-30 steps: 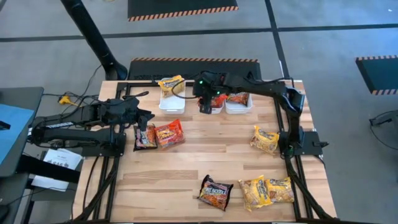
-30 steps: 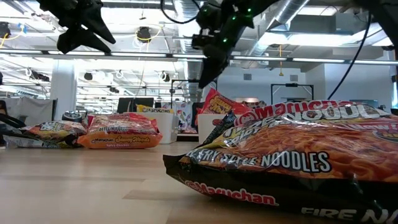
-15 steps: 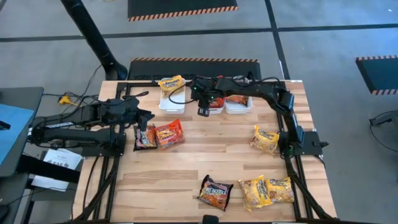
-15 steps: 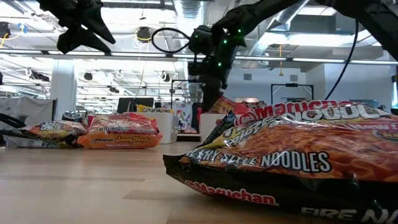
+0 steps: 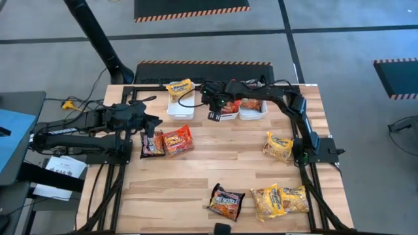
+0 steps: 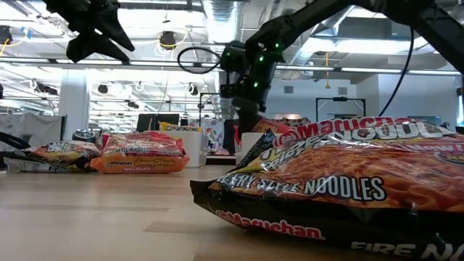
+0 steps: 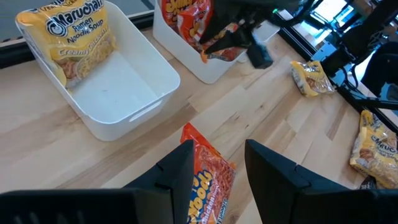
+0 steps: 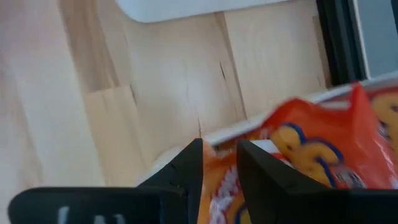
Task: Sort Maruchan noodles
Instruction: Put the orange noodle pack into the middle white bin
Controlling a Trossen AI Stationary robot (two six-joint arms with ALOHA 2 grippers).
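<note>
An orange-red Maruchan packet [image 8: 311, 155] sits in the middle white bin [image 5: 225, 109] at the far edge of the table [image 5: 215, 166], and the right end effector [image 5: 214, 111] is down over that bin's near rim; its two dark fingers [image 8: 189, 171] straddle the packet's edge with a narrow gap, but I cannot tell from here whether they are pinching the plastic or only resting beside it. A second red packet [image 5: 250, 103] lies in the bin on the right [image 5: 251, 109]; a yellow packet [image 5: 179, 88] leans in the far end of the bin on the left [image 5: 181, 104], the rest of that bin bare.

Out on the wood, a dark packet [image 5: 153, 143] and an orange one [image 5: 177, 140] lie touching, side by side, towards the left; a yellow packet [image 5: 278, 145] lies alone near the right edge; at the near edge a black packet [image 5: 226, 201] lies just beside two yellow ones [image 5: 281, 200].

The left end effector [image 5: 151, 121] hangs above the table, just beyond the dark and orange pair, its fingers [image 7: 177, 171] parted and grasping nothing; the orange packet shows between them from above.
</note>
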